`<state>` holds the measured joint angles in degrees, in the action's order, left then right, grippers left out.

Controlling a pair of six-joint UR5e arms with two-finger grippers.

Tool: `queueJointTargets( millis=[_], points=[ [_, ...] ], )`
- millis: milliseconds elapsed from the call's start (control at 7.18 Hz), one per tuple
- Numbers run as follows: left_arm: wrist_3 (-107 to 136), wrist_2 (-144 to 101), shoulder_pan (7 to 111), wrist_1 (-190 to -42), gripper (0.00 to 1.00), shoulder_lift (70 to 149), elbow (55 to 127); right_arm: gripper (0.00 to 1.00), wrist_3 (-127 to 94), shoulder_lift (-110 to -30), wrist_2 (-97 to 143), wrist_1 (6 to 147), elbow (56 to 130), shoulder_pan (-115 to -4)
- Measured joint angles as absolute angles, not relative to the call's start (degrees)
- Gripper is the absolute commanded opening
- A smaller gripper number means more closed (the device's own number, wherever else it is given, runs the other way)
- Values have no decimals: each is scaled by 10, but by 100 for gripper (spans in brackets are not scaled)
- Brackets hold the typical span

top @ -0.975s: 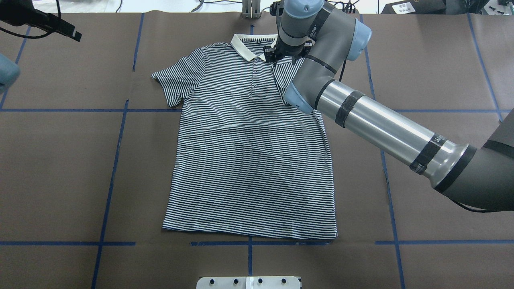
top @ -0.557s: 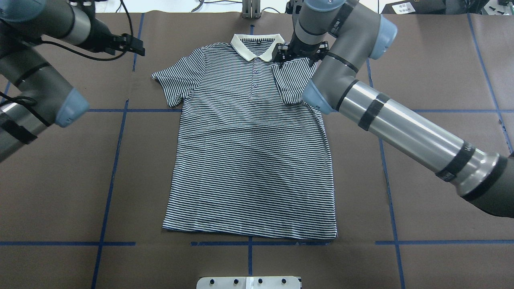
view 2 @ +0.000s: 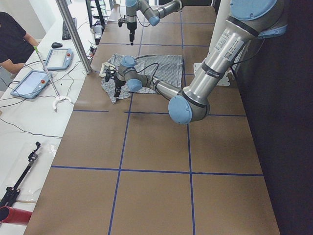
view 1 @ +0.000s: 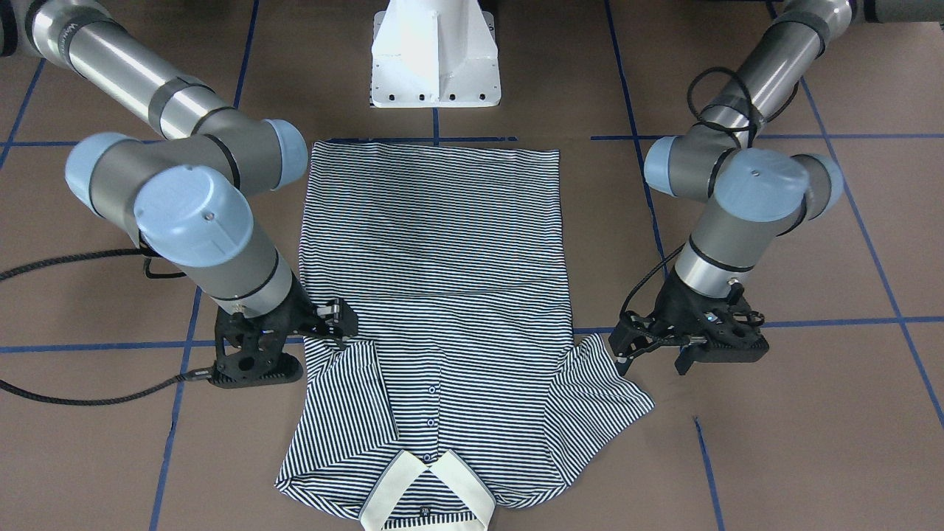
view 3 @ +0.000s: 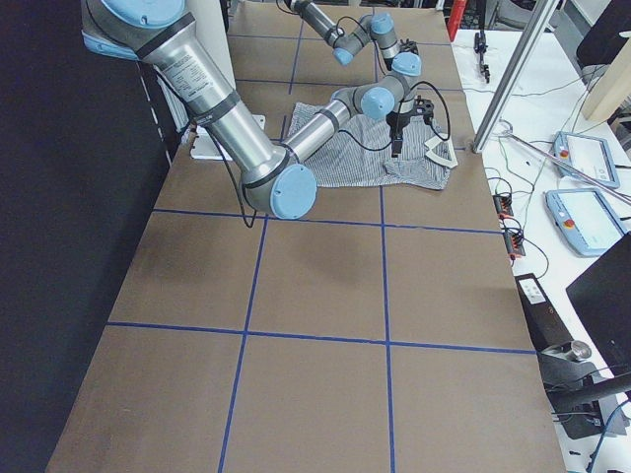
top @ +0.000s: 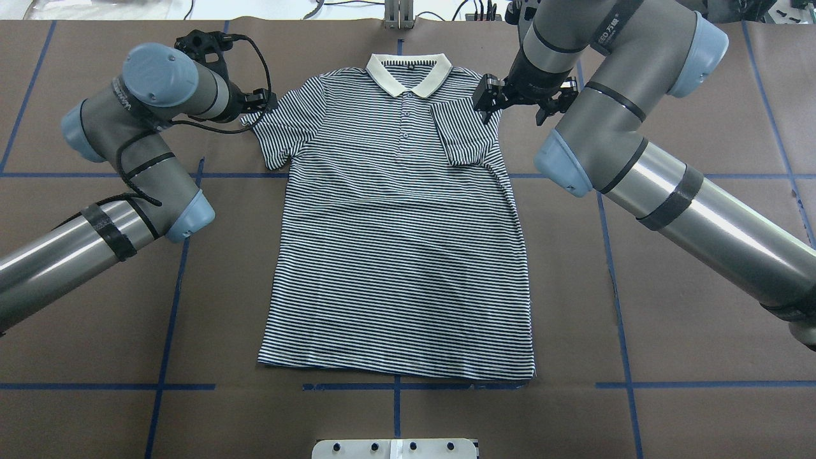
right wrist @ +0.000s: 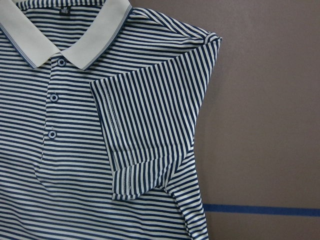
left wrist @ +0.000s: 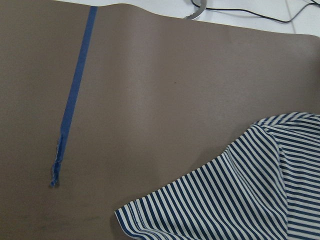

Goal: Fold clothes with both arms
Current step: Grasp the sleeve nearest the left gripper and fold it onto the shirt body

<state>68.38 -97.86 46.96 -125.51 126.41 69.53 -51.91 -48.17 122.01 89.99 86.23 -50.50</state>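
Spread and empty, the left gripper (view 1: 653, 361) hangs by the flat sleeve (top: 280, 137) of the shirt (top: 395, 255) lying face-up on the table (top: 95, 357), while the right gripper (top: 514, 112), also spread, sits beside the folded-in sleeve (top: 462, 131), which a snagging finger could drag open.

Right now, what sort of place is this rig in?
Probably a robotics lab: a brown table gridded with blue tape, tablet-like pendants on a white side bench, and a person seated there.
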Motion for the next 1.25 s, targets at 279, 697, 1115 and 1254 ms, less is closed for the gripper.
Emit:
queueJointTargets(
  millis=[279, 697, 1115, 1254],
  points=[
    [703, -956, 460, -1253, 96, 1272, 672, 100, -519, -486, 1219, 903, 867, -504],
    [709, -939, 457, -1257, 80, 1298, 624, 100, -519, -486, 1218, 901, 867, -504],
    [708, -936, 456, -1258, 23, 1300, 615, 100, -519, -486, 1218, 901, 867, -503],
    [707, -936, 456, -1258, 0, 1300, 615, 100, -519, -487, 1218, 901, 867, -503]
  ],
)
